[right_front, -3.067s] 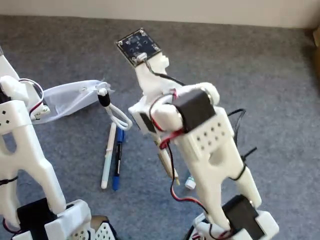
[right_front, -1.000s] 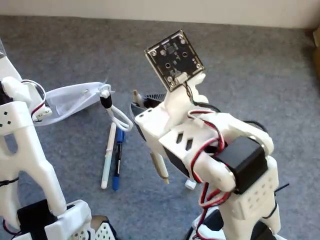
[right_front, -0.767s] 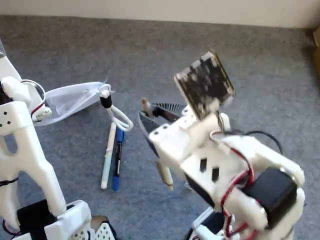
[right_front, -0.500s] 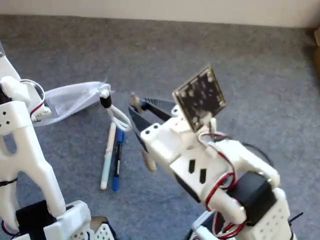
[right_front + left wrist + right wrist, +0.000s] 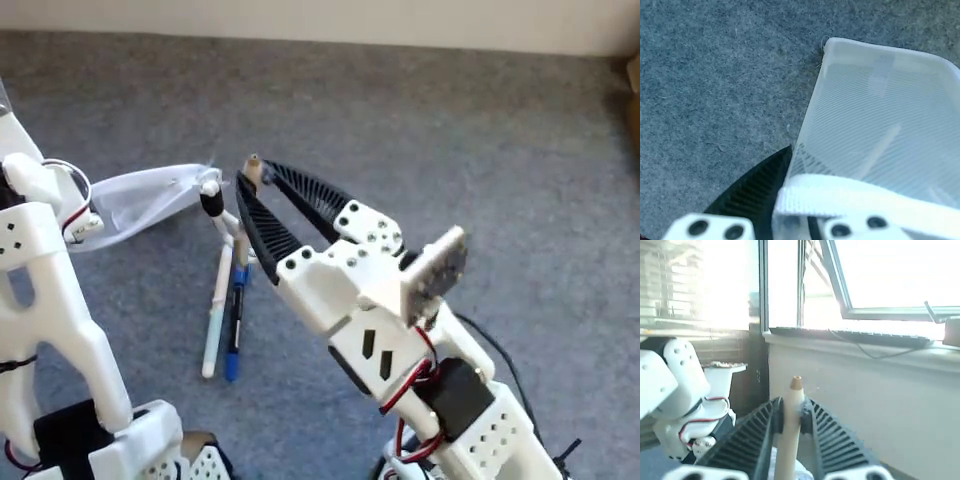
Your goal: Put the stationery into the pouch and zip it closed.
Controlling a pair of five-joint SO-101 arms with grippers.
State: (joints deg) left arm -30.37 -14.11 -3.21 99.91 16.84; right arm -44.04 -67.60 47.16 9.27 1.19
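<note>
The pouch (image 5: 150, 196) is see-through white mesh, and it hangs off the grey carpet (image 5: 500, 150) with one end in my left pincer (image 5: 796, 162). In the left wrist view the mesh runs down between my fingers, with a black ribbed finger (image 5: 757, 187) on one side of it and a white woven strap (image 5: 840, 196) across its near edge, so that pincer is clamped on the pouch. The free end of the pouch points toward my other arm. A black zip pull (image 5: 210, 202) sits there, with a white cord loop (image 5: 240, 240) dangling below it. My right pincer (image 5: 250, 182) is pressed together on a tan pen (image 5: 253, 168), its fingers (image 5: 765, 425) one on each side. The pen's tip (image 5: 796, 380) pokes out past my fingertips, raised above the carpet and just beside the zip end of the pouch; whether it touches the mesh I cannot tell. Two more pens lie side by side on the carpet below the zip pull — a white pen (image 5: 215, 310) and a blue pen (image 5: 236, 320) — nearly parallel and touching or close to it. Beyond the pen, the right wrist view takes in my left arm (image 5: 670, 390) and a bright window (image 5: 880, 275).
</note>
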